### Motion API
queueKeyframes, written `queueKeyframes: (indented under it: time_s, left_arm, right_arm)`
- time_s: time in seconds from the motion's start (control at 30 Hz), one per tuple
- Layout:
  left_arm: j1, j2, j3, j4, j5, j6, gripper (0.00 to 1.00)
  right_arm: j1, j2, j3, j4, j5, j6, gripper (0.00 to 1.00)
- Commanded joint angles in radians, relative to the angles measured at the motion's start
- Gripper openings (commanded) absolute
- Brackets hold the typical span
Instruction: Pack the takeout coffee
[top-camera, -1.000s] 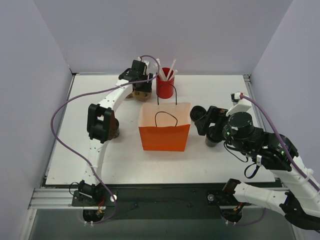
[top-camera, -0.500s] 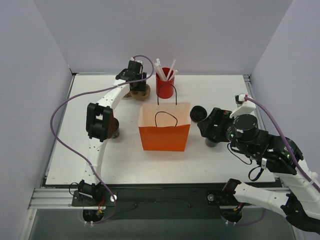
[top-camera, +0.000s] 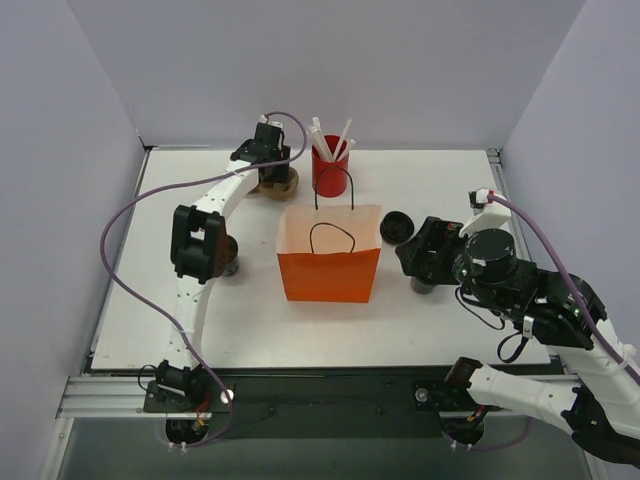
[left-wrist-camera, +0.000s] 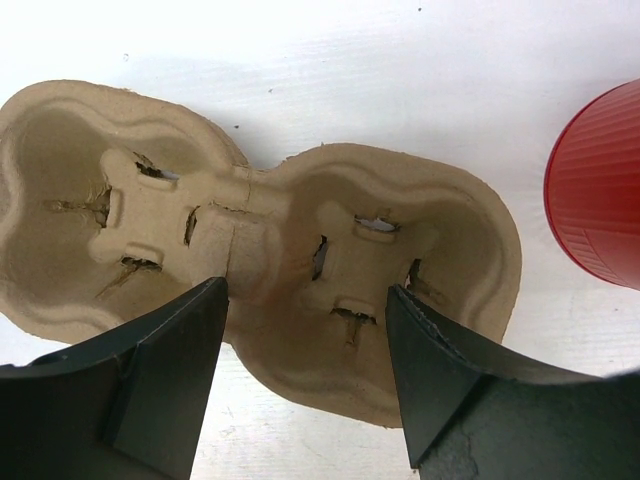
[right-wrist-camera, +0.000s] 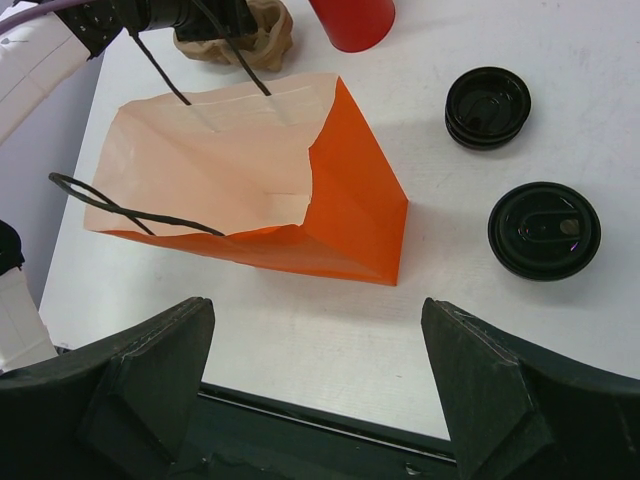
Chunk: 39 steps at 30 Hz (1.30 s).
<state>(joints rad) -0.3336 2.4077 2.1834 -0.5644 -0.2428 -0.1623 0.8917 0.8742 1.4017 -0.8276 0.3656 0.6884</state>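
Note:
A small stack of black lids and a takeout coffee cup with a black lid stand right of the orange paper bag (top-camera: 330, 262), one farther back (top-camera: 396, 226) (right-wrist-camera: 487, 105) and one nearer (top-camera: 424, 287) (right-wrist-camera: 543, 228). The bag (right-wrist-camera: 250, 180) stands upright with its mouth open. My right gripper (top-camera: 418, 252) (right-wrist-camera: 315, 325) hovers open above the table near the bag's right corner, holding nothing. At the back, my left gripper (top-camera: 272, 168) (left-wrist-camera: 305, 330) is open, its fingers straddling the near edge of the right pocket of the tan cardboard carrier (left-wrist-camera: 250, 240) (top-camera: 285, 183).
A red cup of white straws (top-camera: 330, 170) (left-wrist-camera: 600, 190) stands just right of the carrier, behind the bag. The bag's thin black handles (top-camera: 330, 235) stick up. A dark round thing (top-camera: 229, 266) is partly hidden under the left arm's elbow.
The right gripper has barely moved. The left gripper has shifted slightly left and back over the carrier. Both stayed open.

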Motion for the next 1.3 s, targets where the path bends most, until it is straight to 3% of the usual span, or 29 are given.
queueKeyframes:
  time_s: [0.0, 0.4, 1.07, 1.27]
  left_arm:
    - [0.027, -0.036, 0.009, 0.003, -0.023, 0.020, 0.74]
    - [0.033, -0.079, -0.024, 0.057, -0.027, 0.061, 0.74]
    - [0.067, -0.045, 0.047, 0.029, -0.004, 0.056, 0.74]
    - [0.079, -0.013, 0.082, 0.011, 0.051, 0.044, 0.66]
  right_arm:
    - [0.006, 0.016, 0.023, -0.005, 0.012, -0.010, 0.88]
    - [0.006, 0.057, 0.039, -0.005, 0.013, -0.013, 0.88]
    - [0.006, 0.088, 0.054, -0.005, 0.042, -0.030, 0.89]
    - [0.004, 0.103, 0.068, -0.005, 0.045, -0.041, 0.89]
